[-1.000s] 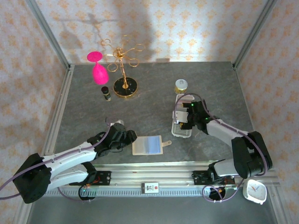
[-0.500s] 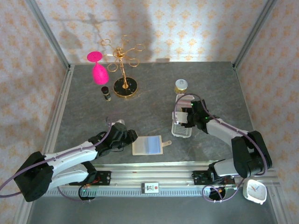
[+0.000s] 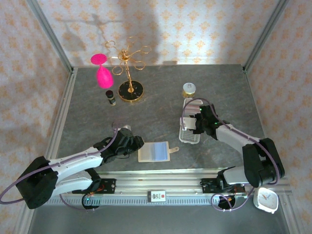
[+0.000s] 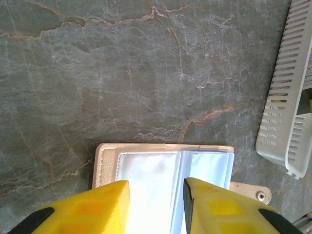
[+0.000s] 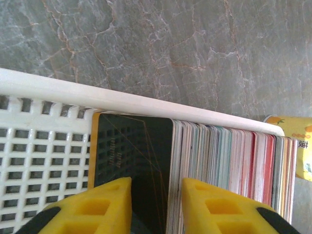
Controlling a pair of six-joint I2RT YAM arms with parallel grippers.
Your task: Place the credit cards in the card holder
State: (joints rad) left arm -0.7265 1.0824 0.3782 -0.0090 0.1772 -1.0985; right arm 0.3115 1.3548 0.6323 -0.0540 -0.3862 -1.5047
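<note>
The grey marbled stone surface point(image 3: 161, 105) carries the small beige leather-like card holder point(image 3: 155, 152) near its front edge, between the two arms. The card holder point(image 4: 103, 163) lies flat and opened like a book. Its clear plastic sleeves point(image 4: 146, 170) face upward and its snap tab point(image 4: 251, 192) projects on the side nearer the tray. The left tool point(image 3: 132, 144) sits at the left edge of the card holder. In the left wrist view the left tool point(image 4: 157, 197) has its yellow fingers point(image 4: 97, 209) standing partly apart over the near part of the sleeves, with nothing clamped between them. The long white perforated plastic tray point(image 3: 187, 138) rests to the right of the card holder, apart from it. It contains a row of credit cards point(image 5: 229, 165) standing on edge against the tray rim point(image 5: 73, 92). A dark grey-black credit card point(image 5: 134, 156) stands at the end of this row, its face turned toward the empty part of the tray. The right tool point(image 3: 194, 126) is positioned over the tray. In the right wrist view the right tool point(image 5: 157, 195) has its jaws narrowed around the lower part of the dark card; contact between the pads and the card cannot be determined. A jar point(image 3: 189, 89) with a pale lid stands just beyond the far end of the tray.
</note>
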